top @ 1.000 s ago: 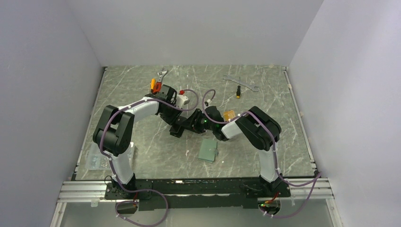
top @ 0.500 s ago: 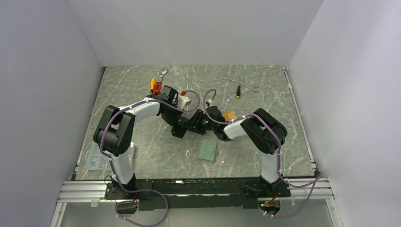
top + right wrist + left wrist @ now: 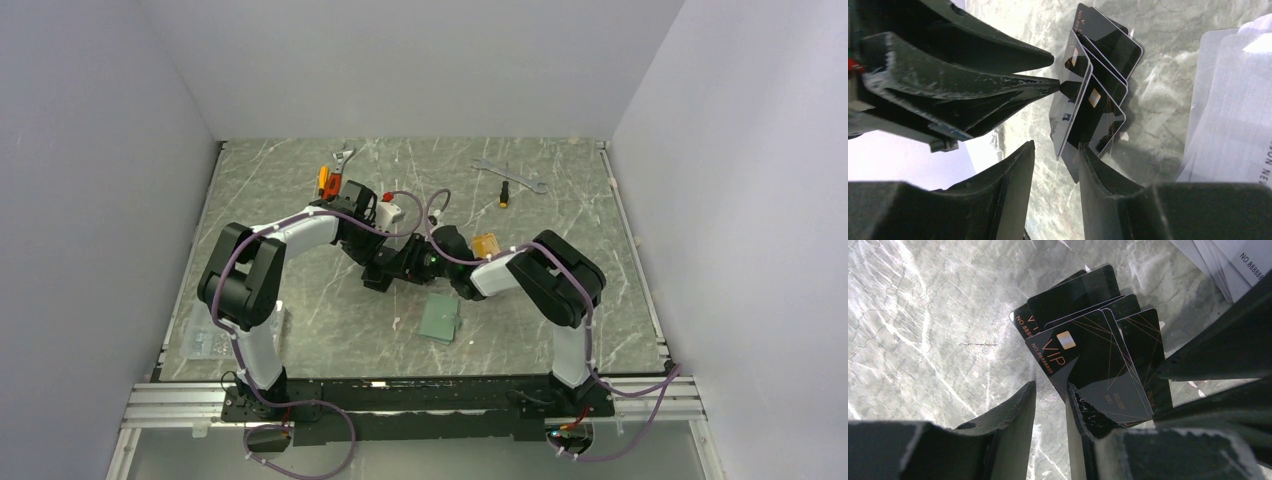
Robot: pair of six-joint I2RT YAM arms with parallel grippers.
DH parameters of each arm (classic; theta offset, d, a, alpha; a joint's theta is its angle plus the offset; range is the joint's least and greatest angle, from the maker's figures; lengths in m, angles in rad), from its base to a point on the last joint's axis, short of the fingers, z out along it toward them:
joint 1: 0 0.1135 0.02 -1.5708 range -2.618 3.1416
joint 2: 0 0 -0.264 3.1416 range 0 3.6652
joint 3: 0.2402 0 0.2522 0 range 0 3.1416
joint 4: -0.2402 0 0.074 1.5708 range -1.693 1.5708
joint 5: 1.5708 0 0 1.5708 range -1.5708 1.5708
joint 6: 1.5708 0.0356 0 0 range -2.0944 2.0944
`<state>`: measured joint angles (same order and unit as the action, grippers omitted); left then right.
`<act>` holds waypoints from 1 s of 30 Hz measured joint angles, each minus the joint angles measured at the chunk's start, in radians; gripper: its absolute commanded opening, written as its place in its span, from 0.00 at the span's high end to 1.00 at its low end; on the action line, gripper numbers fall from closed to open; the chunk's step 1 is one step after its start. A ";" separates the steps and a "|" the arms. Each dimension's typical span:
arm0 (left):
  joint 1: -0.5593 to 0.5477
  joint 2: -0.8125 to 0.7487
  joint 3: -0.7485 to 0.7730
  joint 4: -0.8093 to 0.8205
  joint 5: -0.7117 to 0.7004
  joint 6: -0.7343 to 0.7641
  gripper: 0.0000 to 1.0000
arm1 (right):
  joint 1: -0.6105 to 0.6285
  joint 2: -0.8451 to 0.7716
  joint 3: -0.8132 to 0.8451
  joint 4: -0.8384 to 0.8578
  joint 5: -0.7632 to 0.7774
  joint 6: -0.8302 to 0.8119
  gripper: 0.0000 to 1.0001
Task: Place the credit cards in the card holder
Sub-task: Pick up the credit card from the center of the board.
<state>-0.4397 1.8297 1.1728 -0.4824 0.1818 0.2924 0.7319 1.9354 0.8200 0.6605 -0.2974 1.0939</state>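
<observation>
Your left gripper (image 3: 1051,385) has its jaws partly apart at the corner of the fanned black credit cards (image 3: 1088,355), tilted up off the worktop (image 3: 320,310); you can't tell whether it grasps them. Your right gripper (image 3: 1056,146) straddles their far edge, grip equally unclear. Further right, the card holder (image 3: 440,318) lies apart, seemingly unfilled: all loading is left to do.

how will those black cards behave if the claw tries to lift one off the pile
Probably stiff: the tilted black cards show straight, unbent edges. Likely slippery: glossy faces, fanned pile on smooth table, so neighbours may slide. Thin edges look hard to pinch.
</observation>
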 measured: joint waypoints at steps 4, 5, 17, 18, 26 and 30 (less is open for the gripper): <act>0.002 0.000 0.000 0.000 0.004 -0.001 0.66 | 0.000 0.052 0.021 0.019 -0.020 0.016 0.63; 0.003 0.000 0.000 0.000 0.005 -0.001 0.66 | 0.000 0.065 0.032 0.028 -0.028 0.022 0.64; 0.028 -0.002 0.000 -0.016 0.029 -0.010 0.58 | -0.002 0.152 0.114 0.040 -0.056 0.045 1.00; 0.036 -0.002 0.000 -0.024 0.037 -0.011 0.53 | -0.003 0.153 0.114 0.041 -0.058 0.050 1.00; 0.180 -0.116 0.045 -0.153 0.242 -0.064 0.17 | -0.011 0.125 0.094 0.076 -0.089 0.034 1.00; 0.250 -0.200 0.056 -0.150 0.374 -0.120 0.17 | -0.026 0.087 0.043 0.131 -0.121 0.032 1.00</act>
<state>-0.1894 1.6302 1.2285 -0.6323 0.5560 0.1726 0.7055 2.0228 0.8627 0.7918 -0.4187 1.1255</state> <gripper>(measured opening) 0.826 0.011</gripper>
